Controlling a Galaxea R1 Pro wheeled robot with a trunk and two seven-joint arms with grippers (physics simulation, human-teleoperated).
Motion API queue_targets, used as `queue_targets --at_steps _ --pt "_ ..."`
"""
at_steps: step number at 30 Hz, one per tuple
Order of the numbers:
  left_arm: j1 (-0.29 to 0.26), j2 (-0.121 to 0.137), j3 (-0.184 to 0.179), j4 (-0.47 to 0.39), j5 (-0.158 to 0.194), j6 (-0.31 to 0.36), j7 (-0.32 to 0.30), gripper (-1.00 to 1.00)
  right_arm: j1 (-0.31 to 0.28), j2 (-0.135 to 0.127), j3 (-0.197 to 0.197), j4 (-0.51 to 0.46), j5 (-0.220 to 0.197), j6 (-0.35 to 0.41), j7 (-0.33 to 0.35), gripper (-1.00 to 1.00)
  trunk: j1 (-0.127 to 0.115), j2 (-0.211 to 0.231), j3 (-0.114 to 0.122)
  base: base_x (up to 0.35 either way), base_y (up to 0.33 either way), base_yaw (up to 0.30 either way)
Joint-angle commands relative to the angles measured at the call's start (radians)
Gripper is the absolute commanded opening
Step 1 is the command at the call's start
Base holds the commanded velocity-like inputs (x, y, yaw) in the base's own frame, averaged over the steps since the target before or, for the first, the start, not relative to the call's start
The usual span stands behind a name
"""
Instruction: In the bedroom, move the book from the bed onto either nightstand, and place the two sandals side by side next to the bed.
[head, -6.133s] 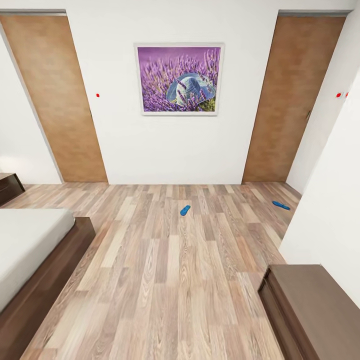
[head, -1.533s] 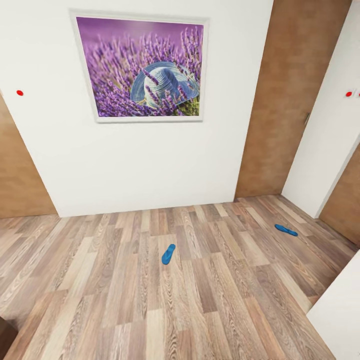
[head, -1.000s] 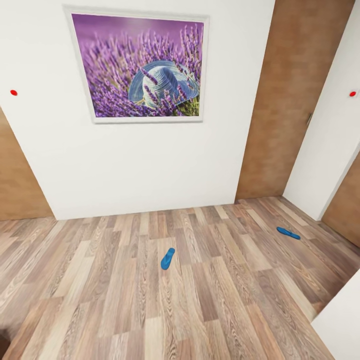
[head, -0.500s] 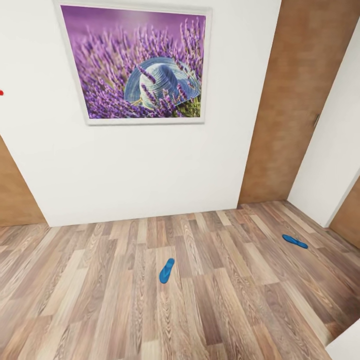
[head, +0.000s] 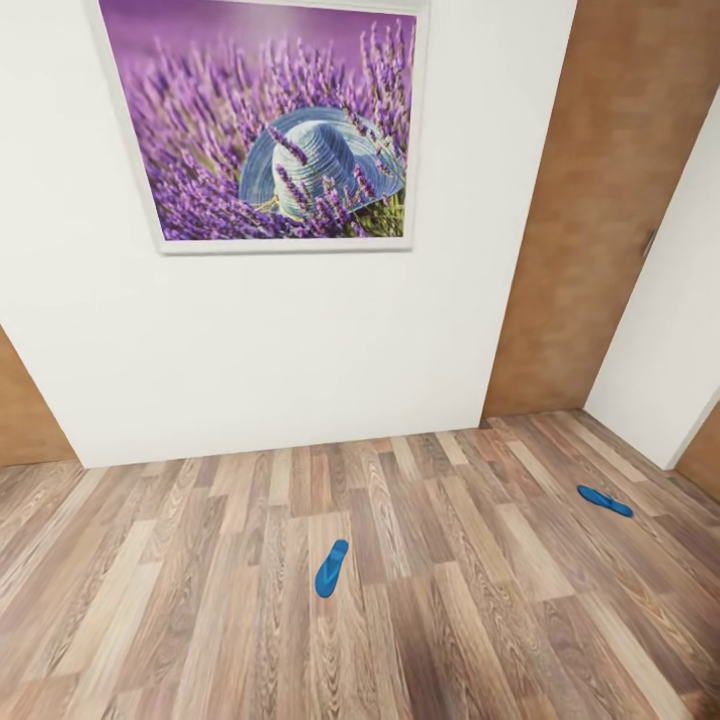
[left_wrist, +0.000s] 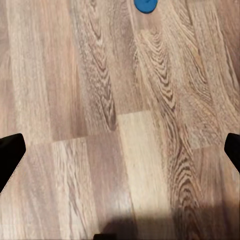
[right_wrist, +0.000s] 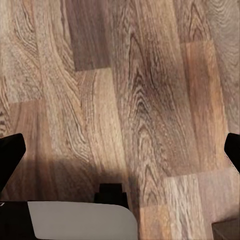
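Head view: a white wall (head: 250, 350) takes up the upper part of the frame, and on it hangs a white-framed picture of purple lavender with a pale blue woven hat (head: 275, 125), cut off at the top edge. To the right of the wall stands a brown wood-grain door panel (head: 600, 200), and a strip of a similar brown panel (head: 25, 420) shows at the left edge. A white wall corner (head: 675, 350) juts in at the right. The lower part of the frame is light wood-plank floor (head: 200, 600). On it lie the two bright blue flip-flop sandals, well apart: the nearer sandal (head: 331, 568) sits low and just left of centre, lying lengthwise and slightly tilted, and the farther sandal (head: 605, 500) lies at the right, close to the white corner, angled across the planks.

Left wrist view: wood-plank floor (left_wrist: 120, 125) with strong grain. A rounded end of a blue sandal (left_wrist: 145, 4) pokes in at the top edge. The left claw (left_wrist: 120, 152) is spread wide, its dark fingertips (left_wrist: 10, 155) showing at the left and right edges, nothing between them.

Right wrist view: darker-toned plank floor (right_wrist: 140, 100), with a pale grey rounded part (right_wrist: 80, 220) along the lower left, which I cannot identify. The right claw (right_wrist: 120, 152) is likewise spread wide, its black fingertips (right_wrist: 10, 155) at the two edges, holding nothing.
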Motion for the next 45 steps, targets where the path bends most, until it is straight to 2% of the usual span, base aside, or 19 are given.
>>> queue_targets --at_steps 1,17,31,45 --pt "0.000 0.000 -0.001 0.000 0.000 -0.003 0.000 1.00 0.000 0.000 -0.001 0.000 0.001 -0.001 0.001 1.00 0.000 0.000 -0.001 0.269 0.000 0.000" --pt "-0.001 0.000 -0.001 0.000 -0.001 -0.003 0.000 1.00 0.000 0.000 -0.001 0.000 0.001 -0.001 0.001 1.00 0.000 0.000 -0.001 0.090 0.000 0.000" --pt "-0.001 0.000 -0.001 0.000 0.000 -0.003 -0.001 1.00 0.000 0.000 -0.001 0.000 0.001 -0.001 0.001 1.00 0.000 0.000 -0.001 0.232 0.000 0.000" --pt "0.000 0.000 -0.001 0.001 0.000 -0.004 0.000 1.00 0.000 0.000 -0.001 0.000 -0.002 -0.001 0.001 1.00 0.000 0.000 -0.001 0.035 0.000 0.000"
